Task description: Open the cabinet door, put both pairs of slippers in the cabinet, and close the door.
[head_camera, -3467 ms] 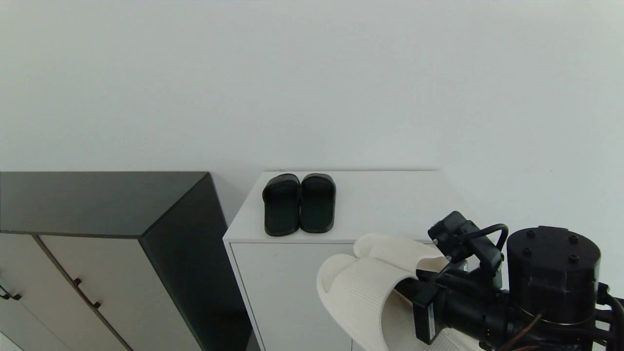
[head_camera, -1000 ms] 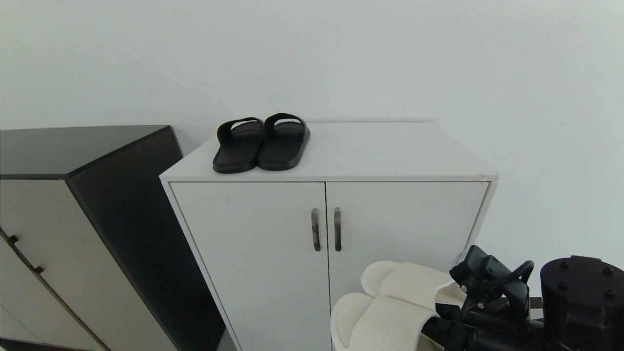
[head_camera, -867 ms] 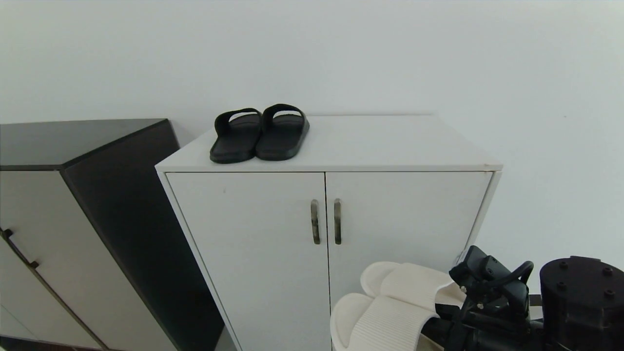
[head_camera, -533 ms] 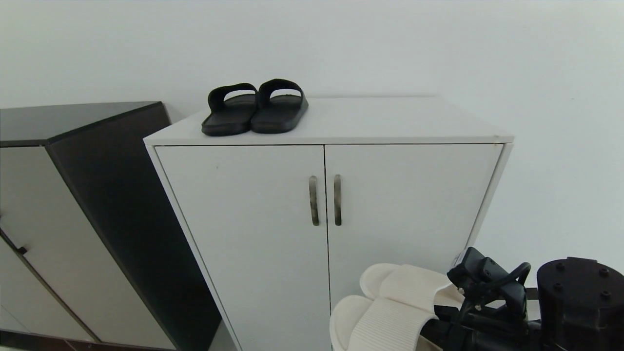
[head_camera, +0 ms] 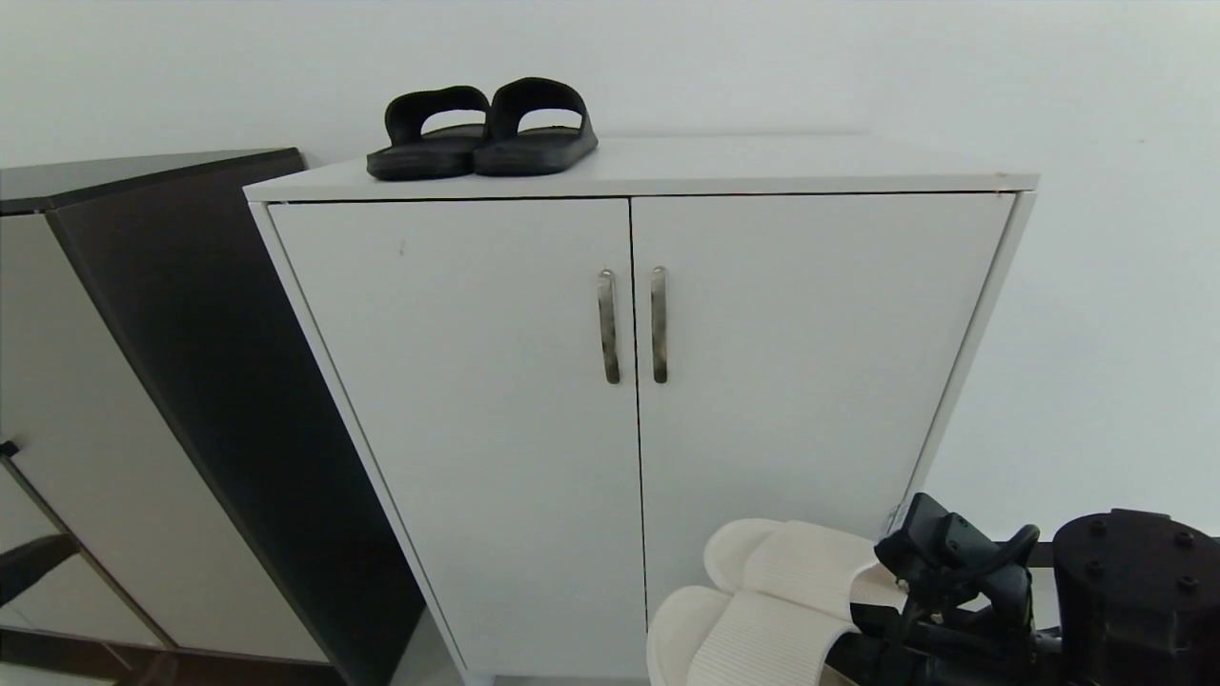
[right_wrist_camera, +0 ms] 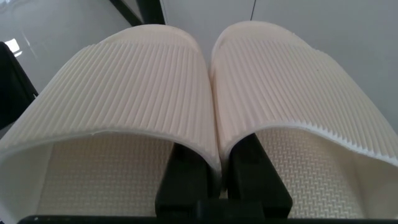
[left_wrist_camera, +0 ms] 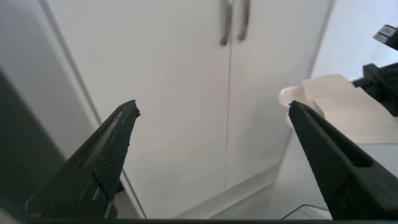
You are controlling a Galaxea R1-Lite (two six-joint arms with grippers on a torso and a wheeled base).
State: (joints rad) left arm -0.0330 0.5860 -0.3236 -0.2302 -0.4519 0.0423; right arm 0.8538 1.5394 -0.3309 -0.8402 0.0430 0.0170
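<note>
The head view has lowered onto the closed cabinet doors, so door opening is next. The right gripper clamps the white slippers low before them. The left gripper is spread and empty, and the black slippers stay on top.

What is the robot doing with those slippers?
It is putting slippers away in the white cabinet. The right gripper holds the cream pair low in front of the cabinet, its fingers shut on them. The black pair sits on top of the cabinet. Both doors are shut, so neither pair is inside yet. The left gripper is open and empty, facing the doors.
</note>
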